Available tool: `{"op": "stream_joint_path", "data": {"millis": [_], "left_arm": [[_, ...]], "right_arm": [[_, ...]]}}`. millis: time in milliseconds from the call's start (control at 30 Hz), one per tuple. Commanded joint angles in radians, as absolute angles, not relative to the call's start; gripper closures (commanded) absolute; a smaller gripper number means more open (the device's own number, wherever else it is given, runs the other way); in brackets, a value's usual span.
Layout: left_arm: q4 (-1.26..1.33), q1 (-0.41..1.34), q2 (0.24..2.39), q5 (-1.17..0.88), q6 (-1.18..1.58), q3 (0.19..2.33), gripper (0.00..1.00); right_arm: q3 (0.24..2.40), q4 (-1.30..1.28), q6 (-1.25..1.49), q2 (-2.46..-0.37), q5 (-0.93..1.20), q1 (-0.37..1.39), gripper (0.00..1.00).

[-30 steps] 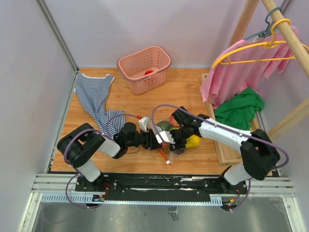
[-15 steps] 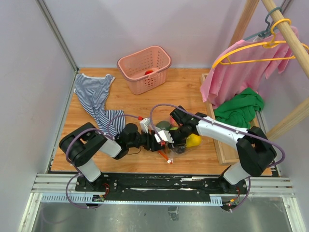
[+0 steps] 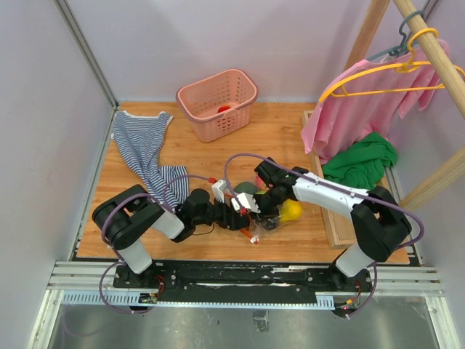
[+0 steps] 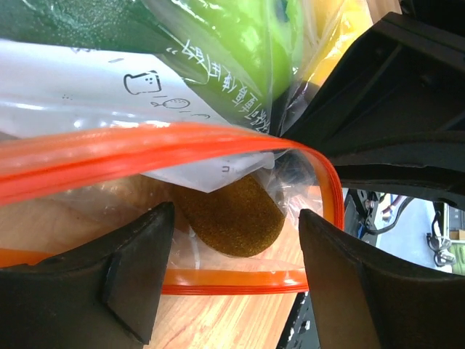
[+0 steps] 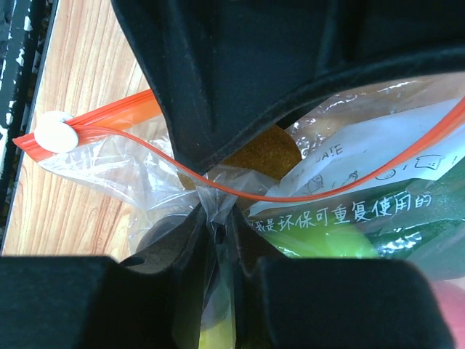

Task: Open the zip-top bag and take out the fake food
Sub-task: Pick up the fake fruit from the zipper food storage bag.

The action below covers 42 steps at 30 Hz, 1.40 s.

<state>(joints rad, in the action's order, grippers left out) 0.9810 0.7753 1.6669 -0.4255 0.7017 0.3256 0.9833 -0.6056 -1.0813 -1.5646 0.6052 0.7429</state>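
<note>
Right wrist view: the right gripper [image 5: 216, 218] is clenched on a fold of the clear crinkly zip-top bag [image 5: 138, 174], just below its red-orange zip strip [image 5: 109, 115]. The strip's end carries a small white round slider [image 5: 56, 132]. Behind the film lies the plastic fake food [image 5: 320, 243], including a brown speckled oval piece [image 5: 272, 153].

Left wrist view: the left gripper [image 4: 232, 218] stands released, its dark fingers [image 4: 138, 269] spread to either side of the bag's mouth. The two lips of the zip strip are parted around the brown piece, with a light green round fruit [image 4: 247, 36] above.

Top external view: both grippers meet at the bag, which lies on the wooden table [image 3: 290, 131] near its front edge, between the arms. A yellow fruit [image 3: 292, 211] shows at the bag's right side. A pink slotted basket [image 3: 216, 103] stands well apart at the back, and a striped garment [image 3: 142, 149] lies at the left.
</note>
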Motion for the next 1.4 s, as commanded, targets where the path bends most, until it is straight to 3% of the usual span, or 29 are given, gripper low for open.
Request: {"op": "stream_joint_path", "data": {"millis": [0,333,733,933,1033,1367], "left_arm": [[1.058,0.795,1.698,-0.378,0.738,0.308,0.27],[1.071,0.831,1.724,-0.29,0.776,0.305,0.26],[0.941,0.884,1.705,-0.229,0.783,0.3,0.27],[0.878,0.885,1.654,-0.213,0.778,0.293,0.35],[0.831,0.885,1.62,-0.19,0.765,0.297,0.48],[0.642,0.884,1.465,-0.055,0.715,0.292,0.53]], "right_arm": [[1.01,-0.627,-1.039,-1.595,0.648,0.719,0.85],[1.034,-0.635,-0.995,-1.639,0.672,0.716,0.95],[1.036,-0.596,-0.942,-1.645,0.64,0.712,0.98],[1.037,-0.591,-0.937,-1.644,0.629,0.71,0.98],[1.036,-0.591,-0.936,-1.64,0.628,0.707,0.98],[1.026,-0.585,-0.941,-1.607,0.629,0.684,0.93]]}}
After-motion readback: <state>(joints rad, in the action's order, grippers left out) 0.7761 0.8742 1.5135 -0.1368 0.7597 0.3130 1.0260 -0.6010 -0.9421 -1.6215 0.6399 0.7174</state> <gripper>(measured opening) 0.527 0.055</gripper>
